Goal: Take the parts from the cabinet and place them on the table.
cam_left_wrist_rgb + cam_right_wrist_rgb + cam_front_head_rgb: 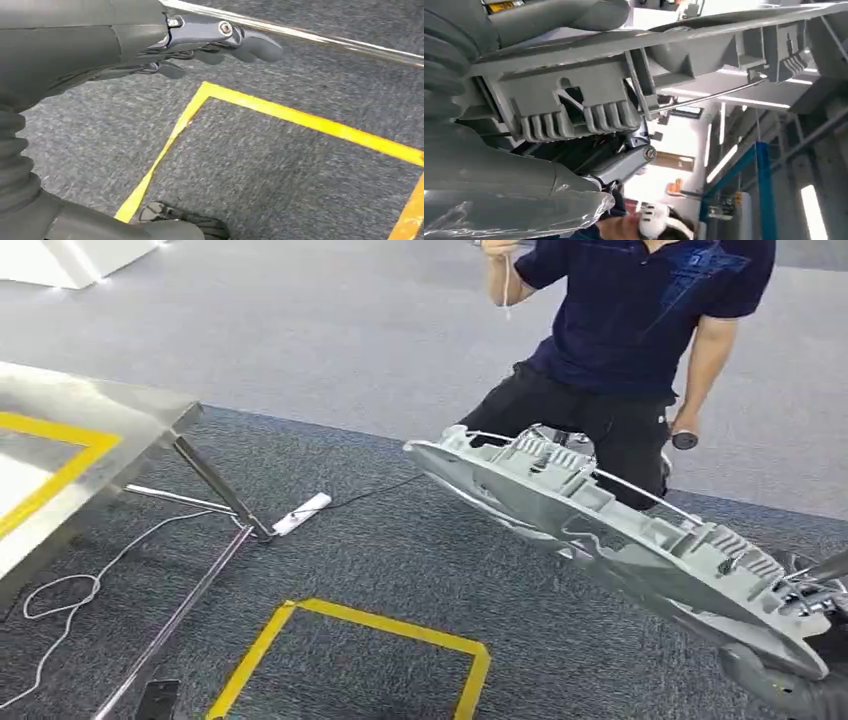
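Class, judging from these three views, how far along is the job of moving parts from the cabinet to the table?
Done: the long grey part is out of the cabinet, gripped at one end by the right hand and carried in the air. In hand: bringing it to the steel table, which stands off to the robot's left. The left hand holds nothing, above the yellow tape. Left: setting the part on the table.

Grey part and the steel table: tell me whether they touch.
Apart. The head view shows the grey part held up at the right, with open carpet between it and the steel table at the left.
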`<state>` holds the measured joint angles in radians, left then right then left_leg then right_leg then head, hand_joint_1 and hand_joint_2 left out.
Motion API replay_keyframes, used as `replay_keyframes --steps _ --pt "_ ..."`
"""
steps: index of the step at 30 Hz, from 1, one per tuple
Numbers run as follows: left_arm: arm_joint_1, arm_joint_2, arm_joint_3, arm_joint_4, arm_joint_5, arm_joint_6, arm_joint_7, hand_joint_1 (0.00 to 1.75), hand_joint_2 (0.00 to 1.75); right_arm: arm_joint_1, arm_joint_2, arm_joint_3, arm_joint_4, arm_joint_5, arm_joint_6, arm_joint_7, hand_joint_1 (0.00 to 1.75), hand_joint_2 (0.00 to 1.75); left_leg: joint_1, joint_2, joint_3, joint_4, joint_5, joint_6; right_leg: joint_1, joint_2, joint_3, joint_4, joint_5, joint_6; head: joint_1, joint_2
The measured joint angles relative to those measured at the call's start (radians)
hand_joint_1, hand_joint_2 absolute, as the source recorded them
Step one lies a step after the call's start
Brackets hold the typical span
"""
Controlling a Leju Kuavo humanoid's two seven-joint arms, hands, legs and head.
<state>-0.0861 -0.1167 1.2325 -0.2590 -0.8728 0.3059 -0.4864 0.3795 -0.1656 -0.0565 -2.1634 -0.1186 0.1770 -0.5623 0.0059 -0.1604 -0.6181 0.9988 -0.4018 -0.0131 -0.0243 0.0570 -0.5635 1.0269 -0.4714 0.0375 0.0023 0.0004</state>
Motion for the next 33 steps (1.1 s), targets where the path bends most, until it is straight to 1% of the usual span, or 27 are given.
replay_keyframes --steps 1,2,3,5,6,7,8,9,10,11,15,16,17,18,19,20,21,22,24,25,26,27,29,30,31,32,33 --pt "0.001 -0.002 0.0 0.001 0.003 0.0 0.0 0.0 1.75 -0.003 0.001 0.0 0.0 -0.001 0.0 0.0 1.75 1.75 -0.007 0.054 -0.007 0.018 -0.019 -0.003 0.003 -0.012 0.003 -0.001 0.002 -0.005 -0.002 0.0" --pt "-0.001 -0.002 0.0 0.003 0.005 0.0 -0.001 0.0 1.75 0.0 0.002 0.0 -0.001 -0.002 0.001 -0.001 1.75 1.75 -0.009 0.1 -0.032 0.072 -0.056 -0.006 0.006 -0.025 0.003 -0.002 0.001 -0.013 -0.014 0.0" --pt "-0.003 -0.002 0.0 0.004 0.01 0.0 -0.002 0.0 1.75 0.002 0.003 0.0 -0.002 -0.002 0.001 -0.001 1.75 1.75 -0.008 0.126 -0.068 0.149 -0.097 -0.009 0.01 -0.041 0.002 -0.002 0.001 -0.015 -0.013 0.0" --pt "-0.002 -0.002 0.0 0.005 0.016 0.001 -0.002 0.0 1.75 0.001 0.004 0.001 -0.001 0.0 0.001 0.002 1.75 1.75 -0.008 0.146 -0.129 0.284 -0.149 -0.009 0.016 -0.072 0.001 -0.002 -0.001 -0.019 -0.014 0.0" --pt "0.002 0.0 0.0 0.005 0.021 0.004 0.0 0.0 1.75 -0.002 0.004 0.003 0.0 0.002 0.001 0.003 1.75 1.75 -0.008 0.147 -0.132 0.296 -0.143 -0.007 0.018 -0.086 0.001 -0.002 -0.001 -0.02 -0.013 0.0" --pt "0.006 0.001 0.0 0.005 0.024 0.008 0.005 0.0 1.75 -0.007 0.004 0.006 0.0 0.003 0.001 0.005 1.75 1.75 -0.009 0.147 -0.113 0.265 -0.116 -0.004 0.019 -0.1 0.002 -0.002 -0.002 -0.022 -0.014 0.0" --pt "0.008 0.003 0.0 0.005 0.026 0.012 0.011 0.0 1.75 -0.012 0.004 0.008 0.0 0.004 0.0 0.005 1.75 1.75 -0.011 0.15 -0.079 0.204 -0.08 0.001 0.021 -0.112 0.004 -0.002 -0.003 -0.022 -0.014 0.0" --pt "0.008 0.004 0.001 0.005 0.027 0.017 0.017 0.0 1.75 -0.017 0.004 0.009 0.0 0.004 -0.001 0.005 1.75 1.75 -0.016 0.169 -0.028 0.115 -0.039 0.008 0.022 -0.126 0.007 -0.002 -0.004 -0.022 -0.014 0.0" --pt "0.008 0.006 0.001 0.005 0.028 0.019 0.02 0.0 1.75 -0.021 0.004 0.011 0.0 0.004 -0.001 0.005 1.75 1.75 -0.025 0.22 0.013 0.047 -0.019 0.019 0.023 -0.136 0.01 -0.002 -0.006 -0.021 -0.014 0.0" --pt "0.005 0.008 0.001 0.005 0.028 0.021 0.022 0.0 1.75 -0.022 0.004 0.012 0.0 0.004 -0.001 0.005 1.75 1.75 -0.036 0.253 0.03 0.006 -0.029 0.021 0.032 -0.147 0.009 0.004 -0.012 -0.015 -0.015 0.0" --pt "0.011 0.008 0.005 0.005 0.034 0.038 0.033 0.0 1.75 -0.036 0.004 0.015 0.006 0.002 -0.002 0.008 1.75 1.75 -0.033 0.2 0.026 -0.008 -0.026 0.039 0.034 -0.199 0.019 -0.003 -0.018 0.001 -0.013 0.0" --pt "0.017 0.005 0.006 0.005 0.034 0.04 0.034 0.0 1.75 -0.041 0.004 0.015 0.006 0.002 -0.002 0.009 1.75 1.75 -0.026 0.191 0.031 -0.011 -0.021 0.041 0.029 -0.157 0.012 0.01 -0.028 0.01 -0.012 0.0" --pt "0.017 0.006 0.007 0.005 0.034 0.041 0.035 0.0 1.75 -0.043 0.004 0.016 0.007 0.001 -0.003 0.01 1.75 1.75 -0.021 0.181 0.031 -0.012 -0.021 0.045 0.026 -0.103 -0.006 0.052 -0.056 0.014 -0.007 0.0" --pt "0.014 0.007 0.008 0.005 0.034 0.042 0.035 0.0 1.75 -0.044 0.003 0.013 0.009 -0.001 -0.005 0.01 1.75 1.75 -0.019 0.168 0.03 -0.011 -0.019 0.049 0.024 -0.079 -0.041 0.127 -0.094 0.017 -0.002 0.0" --pt "0.012 0.006 0.008 0.005 0.034 0.041 0.034 0.0 1.75 -0.046 0.003 0.013 0.011 -0.001 -0.005 0.011 1.75 1.75 -0.018 0.154 0.03 -0.011 -0.019 0.05 0.022 -0.068 -0.081 0.209 -0.128 0.021 0.0 0.0" --pt "0.011 0.005 0.008 0.005 0.031 0.04 0.033 0.0 1.75 -0.046 0.003 0.013 0.015 -0.001 -0.005 0.013 1.75 1.75 -0.018 0.14 0.029 -0.011 -0.019 0.05 0.021 -0.064 -0.114 0.271 -0.147 0.024 0.001 0.0" --pt "0.012 0.004 0.008 0.005 0.031 0.039 0.032 0.0 1.75 -0.046 0.003 0.013 0.018 -0.001 -0.006 0.016 1.75 1.75 -0.017 0.126 0.03 -0.011 -0.019 0.05 0.02 -0.063 -0.131 0.296 -0.145 0.025 0.001 0.0" --pt "0.013 0.003 0.008 0.005 0.03 0.038 0.029 0.0 1.75 -0.046 0.003 0.012 0.02 -0.001 -0.006 0.017 1.75 1.75 -0.016 0.112 0.031 -0.01 -0.018 0.05 0.019 -0.062 -0.127 0.279 -0.121 0.027 0.0 0.0" --pt "0.013 0.001 0.008 0.005 0.026 0.034 0.026 0.0 1.75 -0.047 0.003 0.011 0.02 -0.001 -0.009 0.017 1.75 1.75 -0.011 0.081 0.033 -0.006 -0.018 0.045 0.012 -0.046 -0.062 0.131 -0.029 0.031 0.0 0.0" --pt "0.012 0.001 0.009 0.005 0.024 0.032 0.021 0.0 1.75 -0.048 0.003 0.009 0.02 -0.002 -0.011 0.018 1.75 1.75 -0.009 0.067 0.032 -0.003 -0.02 0.038 0.003 -0.01 -0.021 0.046 0.009 0.038 0.001 0.0" --pt "0.011 0.005 0.009 0.005 0.023 0.031 0.019 0.0 1.75 -0.048 0.003 0.007 0.021 -0.002 -0.011 0.019 1.75 1.75 -0.015 0.054 0.026 0.003 -0.021 0.029 -0.006 0.051 -0.007 0.014 -0.009 0.044 0.002 0.0" --pt "0.009 0.005 0.009 0.005 0.022 0.032 0.017 0.0 1.75 -0.047 0.003 0.005 0.021 -0.003 -0.012 0.018 1.75 1.75 -0.011 0.041 0.017 0.009 -0.019 0.024 -0.007 0.051 0.004 0.006 -0.011 0.032 0.001 0.0" --pt "0.014 0.005 0.009 0.005 0.022 0.031 0.015 0.0 1.75 -0.046 0.002 0.002 0.022 -0.002 -0.013 0.021 1.75 1.75 -0.004 0.018 0.004 0.003 -0.007 0.01 0.001 0.027 -0.005 0.011 -0.007 0.017 0.001 0.0" --pt "0.016 0.007 0.009 0.005 0.022 0.031 0.014 0.0 1.75 -0.046 0.002 0.002 0.022 -0.002 -0.013 0.021 1.75 1.75 -0.004 0.005 0.001 0.003 -0.004 0.005 -0.001 0.013 -0.005 0.008 -0.004 0.009 0.002 0.0" --pt "0.018 0.005 0.009 0.006 0.022 0.031 0.014 0.0 1.75 -0.05 0.002 0.002 0.022 -0.002 -0.014 0.021 1.75 1.75 -0.007 0.05 -0.001 0.01 -0.012 0.002 -0.003 -0.001 -0.003 0.003 -0.001 0.002 0.001 0.0" --pt "0.017 0.004 0.009 0.007 0.022 0.03 0.011 0.0 1.75 -0.048 0.002 0.001 0.022 -0.002 -0.018 0.021 1.75 1.75 -0.013 0.112 -0.015 0.039 -0.037 -0.004 -0.001 -0.013 -0.001 0.002 0.0 -0.003 -0.012 0.0" --pt "0.013 0.004 0.009 0.007 0.024 0.029 0.01 0.0 1.75 -0.044 0.002 0.0 0.022 -0.002 -0.021 0.021 1.75 1.75 -0.011 0.138 -0.044 0.099 -0.074 -0.009 0.002 -0.028 -0.001 0.002 -0.001 -0.009 -0.014 0.0"
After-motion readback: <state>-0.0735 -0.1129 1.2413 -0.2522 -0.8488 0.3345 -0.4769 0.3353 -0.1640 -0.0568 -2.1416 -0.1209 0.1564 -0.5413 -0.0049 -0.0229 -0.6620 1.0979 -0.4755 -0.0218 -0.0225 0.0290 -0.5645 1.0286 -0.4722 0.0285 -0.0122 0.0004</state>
